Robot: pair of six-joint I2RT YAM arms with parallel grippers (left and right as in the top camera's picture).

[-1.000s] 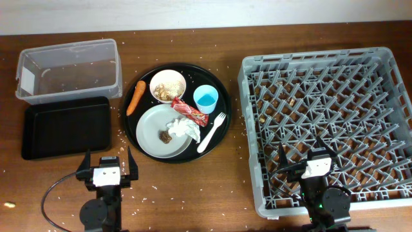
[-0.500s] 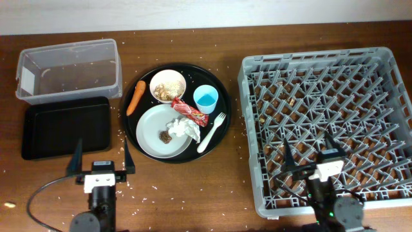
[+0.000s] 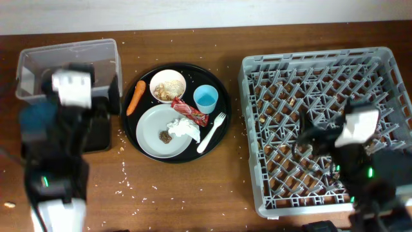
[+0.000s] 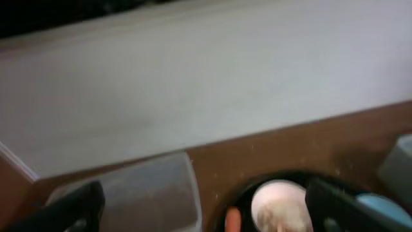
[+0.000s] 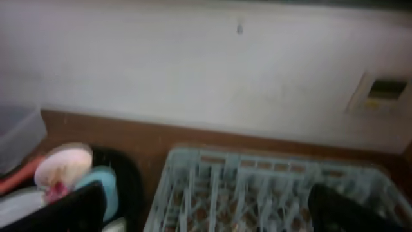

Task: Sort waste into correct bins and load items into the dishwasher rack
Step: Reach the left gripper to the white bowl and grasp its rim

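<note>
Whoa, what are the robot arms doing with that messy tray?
Nothing is picked up yet. The left gripper and right gripper are both open and empty, up above the table. The carrot, bowl, cup, plate and fork all sit on the round black tray. The rack holds no dishes.

**Left arm** [image 3: 55, 148]: near-black housing, badly smeared in the overhead view. A white rectangular block [image 3: 72, 88] sits at the wrist, a small green light [image 3: 44, 181] shows low on the body, and there is a pale section at the foot [image 3: 59, 216].

**Left claw** [image 4: 206, 209]: two matte black fingers [image 4: 71, 209] with blunt tips; only the ends are visible.

**Right arm** [image 3: 373, 187]: the same dark housing, with a white wrist block [image 3: 360, 124] and a green light [image 3: 370, 172]. The dark strands [image 3: 308, 136] beside the block may be cable, but they are too blurred to confirm.

**Right claw** [image 5: 209, 209]: two black fingers [image 5: 58, 209] matching the left pair.
</note>
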